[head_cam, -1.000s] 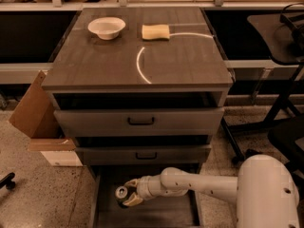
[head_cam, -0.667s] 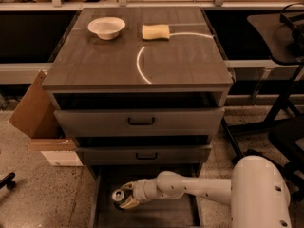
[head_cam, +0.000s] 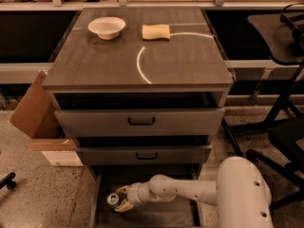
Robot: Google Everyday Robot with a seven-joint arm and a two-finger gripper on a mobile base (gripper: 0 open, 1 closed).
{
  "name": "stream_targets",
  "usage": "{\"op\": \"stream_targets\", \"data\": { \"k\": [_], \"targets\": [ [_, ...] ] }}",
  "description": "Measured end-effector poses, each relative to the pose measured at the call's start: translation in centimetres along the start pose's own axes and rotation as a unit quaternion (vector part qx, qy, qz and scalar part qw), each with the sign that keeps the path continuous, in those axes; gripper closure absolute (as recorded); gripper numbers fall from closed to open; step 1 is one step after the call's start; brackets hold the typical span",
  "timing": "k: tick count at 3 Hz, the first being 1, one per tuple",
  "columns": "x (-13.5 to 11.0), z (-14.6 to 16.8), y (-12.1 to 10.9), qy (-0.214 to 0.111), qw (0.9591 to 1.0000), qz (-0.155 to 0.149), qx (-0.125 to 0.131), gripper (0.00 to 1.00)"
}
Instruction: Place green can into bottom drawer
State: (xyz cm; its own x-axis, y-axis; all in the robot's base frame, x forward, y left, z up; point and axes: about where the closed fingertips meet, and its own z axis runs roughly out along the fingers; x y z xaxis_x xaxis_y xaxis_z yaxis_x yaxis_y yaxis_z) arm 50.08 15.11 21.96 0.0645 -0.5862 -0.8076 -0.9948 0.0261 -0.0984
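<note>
Single camera view, looking down on a grey three-drawer cabinet that fills the middle of the frame. On its top, toward the upper left, sits a white bowl; just to its right lies a yellow sponge, the two apart from each other. A pale curved line crosses the cabinet top. The two upper drawers, each with a black handle, are slightly pulled out.

At the bottom centre of the frame the bottom drawer is pulled open, showing a dark flat floor. A white robot arm reaches in from the lower right, over the drawer. At its end, in the lower left of the drawer, the gripper has its two pale fingers opening around the green can, whose silver top faces up and left. The can is inside the drawer's outline; whether it touches the floor cannot be told.

A brown cardboard box stands against the cabinet's left side
</note>
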Motion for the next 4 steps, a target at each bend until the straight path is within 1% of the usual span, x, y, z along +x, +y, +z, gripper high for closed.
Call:
{"op": "stream_targets", "data": {
  "k": [1, 3, 4],
  "targets": [
    [0.9, 1.5, 0.2, 0.006, 1.0, 0.004, -0.004, 0.59],
    [2.9, 3.1, 0.3, 0.016, 0.9998, 0.013, -0.004, 0.13],
    [4.0, 2.7, 0.3, 0.013, 0.9996, 0.027, 0.001, 0.0]
  ]
}}
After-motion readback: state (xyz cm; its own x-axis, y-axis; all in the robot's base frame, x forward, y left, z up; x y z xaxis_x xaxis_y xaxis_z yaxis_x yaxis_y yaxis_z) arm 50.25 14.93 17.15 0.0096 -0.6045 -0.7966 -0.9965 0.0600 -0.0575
